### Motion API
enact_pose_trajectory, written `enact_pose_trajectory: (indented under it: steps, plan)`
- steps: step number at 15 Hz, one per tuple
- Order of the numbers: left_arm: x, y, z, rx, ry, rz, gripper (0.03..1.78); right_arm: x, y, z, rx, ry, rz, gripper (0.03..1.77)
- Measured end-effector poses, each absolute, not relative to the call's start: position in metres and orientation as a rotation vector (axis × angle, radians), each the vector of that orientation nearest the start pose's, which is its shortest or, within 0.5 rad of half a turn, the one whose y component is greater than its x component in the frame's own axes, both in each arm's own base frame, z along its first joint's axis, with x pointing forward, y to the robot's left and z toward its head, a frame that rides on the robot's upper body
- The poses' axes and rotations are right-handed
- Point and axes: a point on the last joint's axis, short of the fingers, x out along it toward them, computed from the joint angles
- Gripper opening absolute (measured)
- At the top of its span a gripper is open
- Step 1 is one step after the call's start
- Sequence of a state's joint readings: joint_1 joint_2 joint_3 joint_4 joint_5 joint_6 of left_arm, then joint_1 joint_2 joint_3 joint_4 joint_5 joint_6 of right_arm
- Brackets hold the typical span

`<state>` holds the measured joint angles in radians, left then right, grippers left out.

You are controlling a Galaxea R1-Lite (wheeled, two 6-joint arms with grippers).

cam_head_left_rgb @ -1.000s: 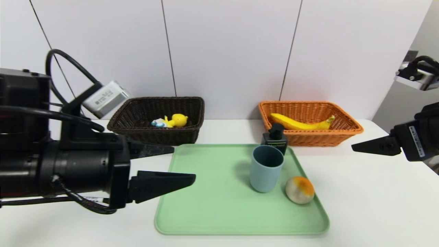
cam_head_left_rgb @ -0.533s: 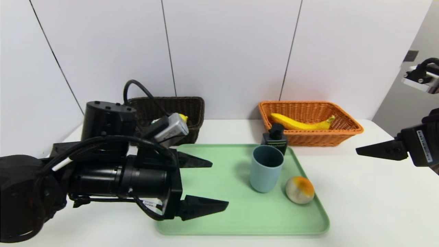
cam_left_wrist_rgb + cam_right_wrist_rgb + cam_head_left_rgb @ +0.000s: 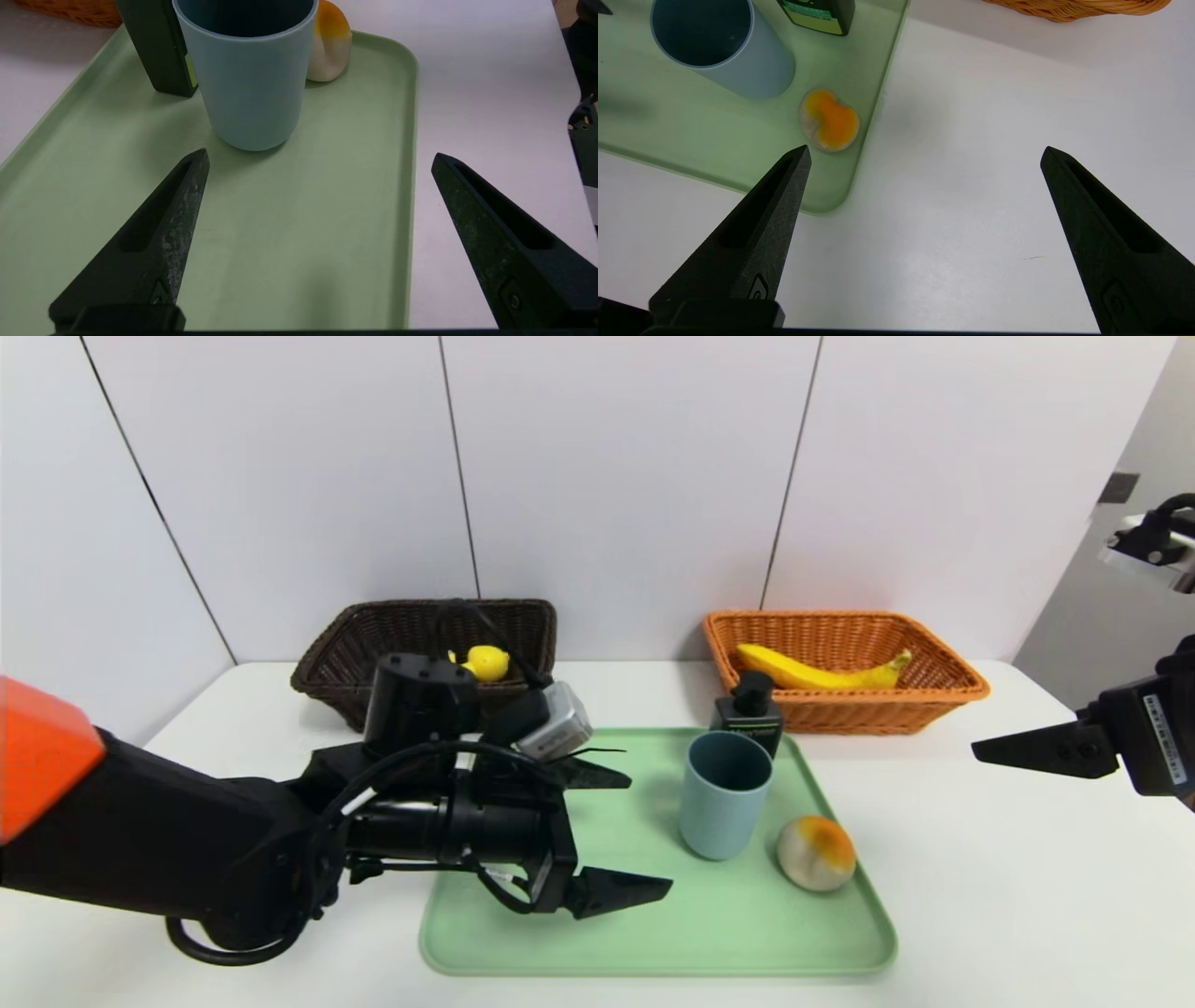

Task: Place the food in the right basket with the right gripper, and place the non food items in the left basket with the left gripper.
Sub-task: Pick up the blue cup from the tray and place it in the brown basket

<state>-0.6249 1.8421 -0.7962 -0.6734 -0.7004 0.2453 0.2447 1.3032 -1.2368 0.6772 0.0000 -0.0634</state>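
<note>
Pale green, the tray (image 3: 504,947) lay flat on the white worktop (image 3: 1008,896), and the left hand (image 3: 627,834) hung over its middle, fingers spread wide with nothing between them. Just beyond those fingers, toward the tray's right side, stood the grey-blue cup (image 3: 724,803), upright and open-mouthed; it looked like the left hand's next pick. Behind the cup, at the tray's far right corner, was the dark pump bottle (image 3: 750,717). The round pale fruit (image 3: 816,854) sat near the tray's right edge, closer to its near corner.

Toward the back of the worktop, the dark brown basket (image 3: 322,663) on the left side held the yellow toy (image 3: 486,663), and the orange basket (image 3: 850,719) on the right side held the banana (image 3: 812,672). The right hand (image 3: 927,147) waited over the worktop, off the tray's right edge, spread wide and holding nothing.

What worried me was how closely those last three things stood. If the left hand drove in off-centre, a fingertip could catch the cup's wall and tip it against the bottle, or nudge the round fruit into rolling at the tray's rim. And should the right hand come for the fruit at the same time, the two could knock together beside the cup.
</note>
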Motion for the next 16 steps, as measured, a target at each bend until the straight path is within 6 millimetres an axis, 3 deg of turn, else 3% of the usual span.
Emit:
enact_pose_trajectory:
  steps: [5, 16]
  plan:
    - [0.274, -0.218, 0.124, 0.192, 0.249, -1.355, 1.69, 0.165, 0.041, 0.284, -0.153, 0.726, 0.258, 1.69]
    - [0.295, -0.25, 0.12, 0.187, 0.212, -1.382, 1.69, 0.154, 0.038, 0.282, -0.152, 0.72, 0.256, 1.69]
